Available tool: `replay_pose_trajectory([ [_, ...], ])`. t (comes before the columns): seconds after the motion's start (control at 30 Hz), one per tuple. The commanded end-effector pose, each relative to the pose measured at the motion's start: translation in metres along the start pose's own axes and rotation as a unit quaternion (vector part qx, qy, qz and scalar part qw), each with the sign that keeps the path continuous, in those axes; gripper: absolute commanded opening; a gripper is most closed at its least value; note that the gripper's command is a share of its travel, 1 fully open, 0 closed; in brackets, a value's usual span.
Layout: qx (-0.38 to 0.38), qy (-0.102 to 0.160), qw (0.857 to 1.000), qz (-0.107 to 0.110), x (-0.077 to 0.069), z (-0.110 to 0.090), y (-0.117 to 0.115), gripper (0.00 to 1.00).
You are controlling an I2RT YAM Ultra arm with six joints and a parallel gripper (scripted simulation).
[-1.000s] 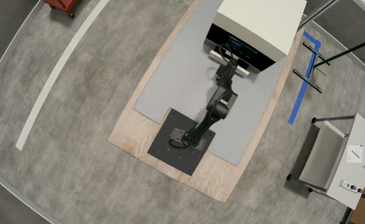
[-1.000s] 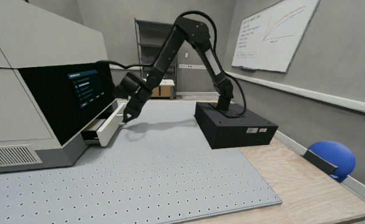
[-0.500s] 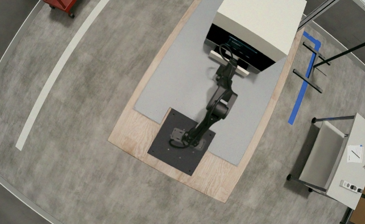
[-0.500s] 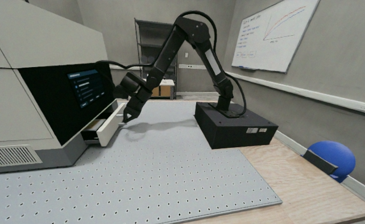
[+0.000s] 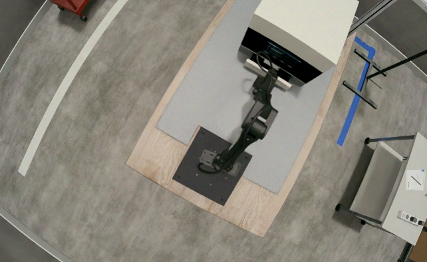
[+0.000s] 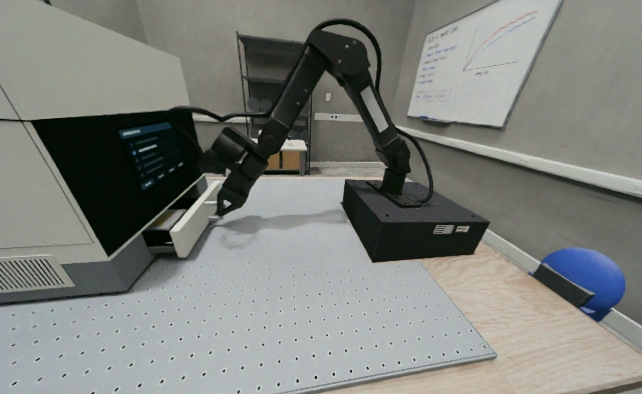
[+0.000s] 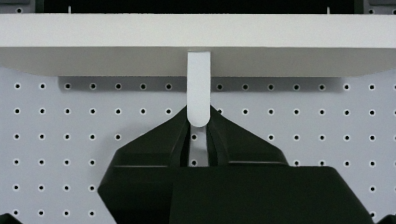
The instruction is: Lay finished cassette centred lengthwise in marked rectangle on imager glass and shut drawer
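Note:
The gel imager IM [image 5: 306, 23] [image 6: 71, 75] stands at the far end of the grey perforated mat. Its white drawer front [image 5: 251, 66] [image 6: 193, 222] [image 7: 100, 45] stands a little way out from the body. A pale flat piece [image 6: 165, 218], which looks like FINISHED, shows inside the drawer; most of it is hidden. A narrow white pull tab [image 7: 197, 85] sticks out from the middle of the drawer front. My gripper [image 7: 198, 111] [image 6: 219, 209] [image 5: 271, 79] is shut on this tab, straight in front of the drawer and just above the mat.
The perforated mat [image 6: 271, 310] covers most of the wooden table [image 6: 521, 325]. The arm's black base block [image 6: 411, 225] stands to the right. IM's dark touch screen [image 6: 151, 152] is above the drawer. A blue rounded object [image 6: 591, 275] sits at the table's right edge.

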State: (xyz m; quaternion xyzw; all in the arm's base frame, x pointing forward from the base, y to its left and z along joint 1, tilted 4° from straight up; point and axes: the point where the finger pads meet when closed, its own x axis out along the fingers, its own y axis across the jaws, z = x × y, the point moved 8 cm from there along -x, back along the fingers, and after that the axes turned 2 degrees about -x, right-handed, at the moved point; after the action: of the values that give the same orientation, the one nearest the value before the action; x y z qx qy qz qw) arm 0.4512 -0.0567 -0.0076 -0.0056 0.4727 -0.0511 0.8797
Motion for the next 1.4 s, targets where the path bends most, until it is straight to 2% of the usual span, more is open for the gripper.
replay_pose_trajectory([
  [0.0,0.001,-0.041,0.999,0.000,0.007,-0.004,-0.003,0.00],
  [0.07,0.000,-0.069,0.998,-0.002,0.008,-0.006,-0.003,0.00],
  [0.13,0.001,-0.069,0.998,-0.002,0.010,-0.004,-0.003,0.00],
  [0.17,0.002,-0.074,0.997,-0.003,0.010,0.001,-0.004,0.00],
  [0.2,0.002,-0.091,0.996,-0.005,0.010,0.016,-0.005,0.00],
  [1.37,0.003,-0.091,0.996,-0.005,0.033,0.048,-0.006,0.00],
])
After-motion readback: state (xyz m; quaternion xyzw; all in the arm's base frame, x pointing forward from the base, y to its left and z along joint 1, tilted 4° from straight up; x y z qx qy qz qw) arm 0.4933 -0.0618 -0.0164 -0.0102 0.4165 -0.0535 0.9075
